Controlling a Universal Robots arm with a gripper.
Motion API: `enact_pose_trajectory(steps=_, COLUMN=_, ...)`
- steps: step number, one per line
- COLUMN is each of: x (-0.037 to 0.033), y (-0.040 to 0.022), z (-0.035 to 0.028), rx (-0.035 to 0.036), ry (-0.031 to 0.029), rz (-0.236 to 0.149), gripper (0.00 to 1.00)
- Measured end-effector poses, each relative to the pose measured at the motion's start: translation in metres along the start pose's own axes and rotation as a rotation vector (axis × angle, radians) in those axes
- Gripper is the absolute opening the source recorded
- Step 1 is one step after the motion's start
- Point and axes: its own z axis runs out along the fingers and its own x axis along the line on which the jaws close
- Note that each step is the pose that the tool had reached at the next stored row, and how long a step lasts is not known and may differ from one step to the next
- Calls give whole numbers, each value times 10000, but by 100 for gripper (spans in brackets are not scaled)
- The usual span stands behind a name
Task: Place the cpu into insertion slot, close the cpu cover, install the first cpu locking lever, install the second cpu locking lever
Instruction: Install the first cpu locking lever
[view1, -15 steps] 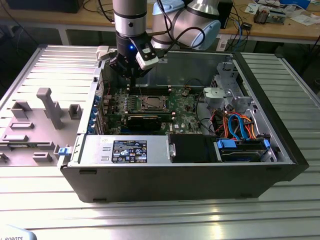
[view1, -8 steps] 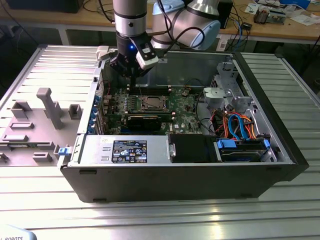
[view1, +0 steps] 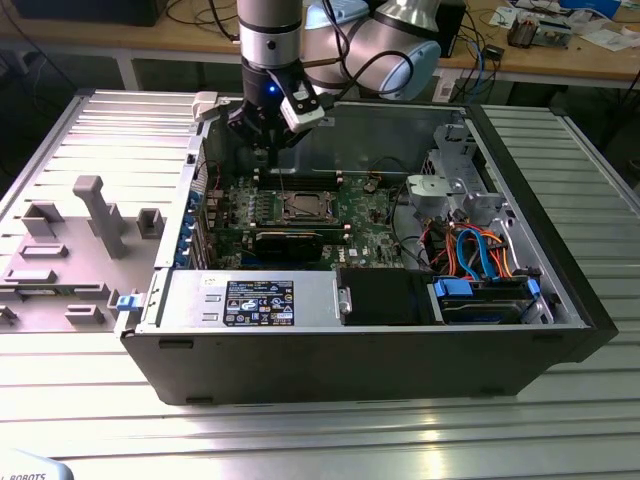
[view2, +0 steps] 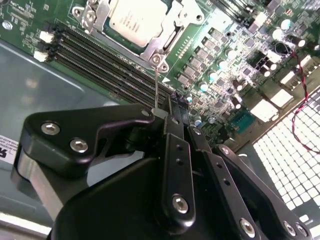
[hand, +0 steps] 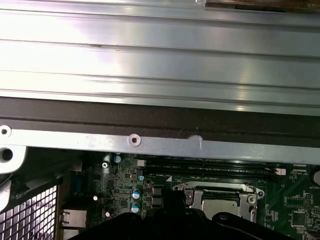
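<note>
Gripper (view2: 167, 116) is hanging over the open computer case (view1: 560, 290), fingers drawn together and pinching the tip of a thin wire lever (view2: 156, 87). Judgement: this is a locking-lever step; swinging the lever steadily along its arc without letting it slip from the pinch looks key. Just beyond the fingertips, the lever is rising from the corner of the cover (view2: 172, 37). Farther on, the chip (view2: 137, 20) is sitting in its slot (view1: 303, 207) under that cover.
</note>
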Motion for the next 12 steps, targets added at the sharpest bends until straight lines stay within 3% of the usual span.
enact_pose_trajectory(steps=12, x=-19, y=-1, z=0, rx=2, ry=0, rz=-3, gripper=11)
